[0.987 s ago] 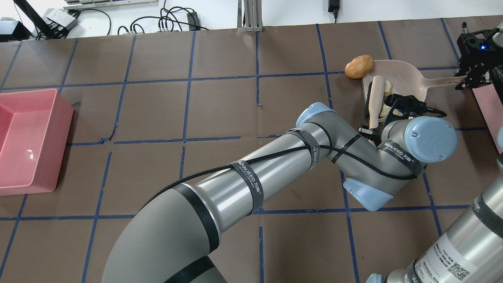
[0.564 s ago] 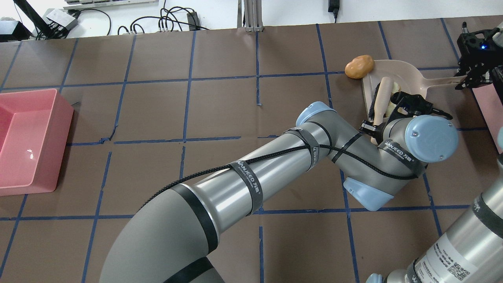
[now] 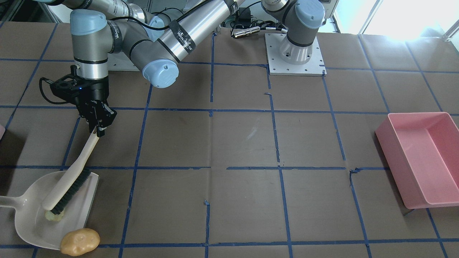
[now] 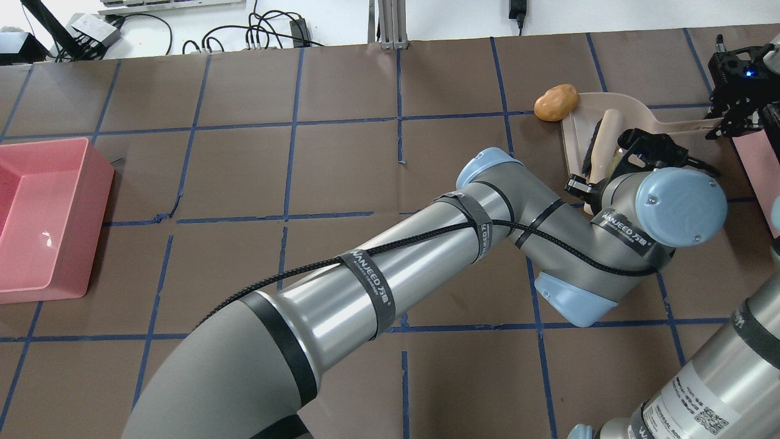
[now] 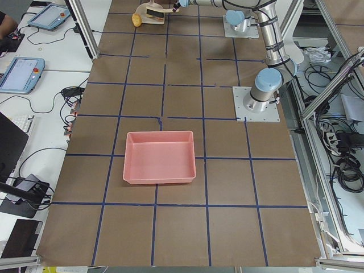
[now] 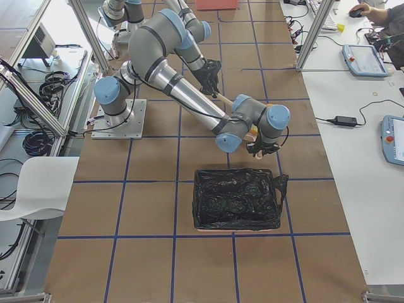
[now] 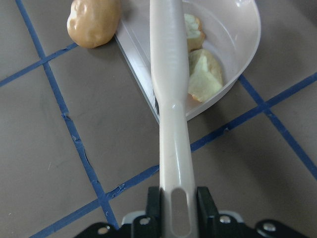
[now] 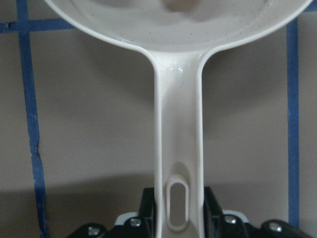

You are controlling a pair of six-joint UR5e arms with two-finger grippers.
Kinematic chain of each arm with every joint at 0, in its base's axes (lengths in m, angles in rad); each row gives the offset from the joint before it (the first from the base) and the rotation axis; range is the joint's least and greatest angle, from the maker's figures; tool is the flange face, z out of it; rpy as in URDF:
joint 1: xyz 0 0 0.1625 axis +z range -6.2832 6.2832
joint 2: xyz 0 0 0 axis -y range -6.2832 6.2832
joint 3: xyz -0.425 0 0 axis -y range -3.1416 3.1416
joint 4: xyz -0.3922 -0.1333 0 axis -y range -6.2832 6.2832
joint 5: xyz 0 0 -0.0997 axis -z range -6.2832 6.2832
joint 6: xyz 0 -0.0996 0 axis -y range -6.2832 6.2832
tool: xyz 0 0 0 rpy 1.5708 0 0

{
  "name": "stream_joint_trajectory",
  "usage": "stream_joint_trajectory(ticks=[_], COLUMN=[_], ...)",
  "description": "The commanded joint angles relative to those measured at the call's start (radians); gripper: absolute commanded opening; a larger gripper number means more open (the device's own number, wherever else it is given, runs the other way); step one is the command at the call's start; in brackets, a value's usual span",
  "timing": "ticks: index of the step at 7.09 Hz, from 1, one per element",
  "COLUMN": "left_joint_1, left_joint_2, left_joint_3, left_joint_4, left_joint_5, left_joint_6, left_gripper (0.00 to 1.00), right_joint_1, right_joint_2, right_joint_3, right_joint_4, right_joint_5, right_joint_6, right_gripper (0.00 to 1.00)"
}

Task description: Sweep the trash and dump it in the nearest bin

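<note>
**Sweeping stage: front, overhead and wrist views.** We see the left gripper (image 7: 178, 202) clamped on the end of the cream brush (image 3: 71, 179), with one finger on either side of the handle. The brush slants down into the beige dustpan (image 3: 30, 218), and its black bristles are raised above the pan floor. Two pale yellow chunks (image 7: 204, 74) sit inside the pan, just beside the brush head. In the front view one of them shows below the raised bristles.

The tan potato-like lump (image 3: 79, 242) lies on the table (image 3: 233, 143) outside the pan, at one corner of its open lip, and it appears to touch that lip. The right gripper (image 8: 178, 203) pinches the dustpan's handle at its hanging slot.

The bin (image 4: 758, 167) shows only as a pale pink strip at the overhead view's right edge, just beside the right gripper. A large pink tub (image 3: 426, 165) stands well apart, at the opposite end of the table.
</note>
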Motion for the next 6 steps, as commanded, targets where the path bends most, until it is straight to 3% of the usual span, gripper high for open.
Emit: stream_joint_trajectory(ticks=[1,3,6], left_joint_1=[0.000,0.017,0.158], left_joint_2=[0.052,0.089,0.126], left_joint_3=[-0.042,-0.069,-0.055], left_joint_4=[-0.007,-0.007,-0.019], left_joint_5=[0.010,0.024,0.001], left_joint_6=[-0.118,-0.280,-0.339], left_gripper=[0.00,0.00,0.00], right_joint_1=[0.000,0.000,-0.002], right_joint_2=[0.000,0.002,0.003], right_joint_3=[0.000,0.000,0.002], right_joint_4=[0.000,0.000,0.000], right_joint_5=[0.002,0.002,0.002], right_joint_6=[0.000,0.000,0.000], right_gripper=[0.00,0.00,0.00])
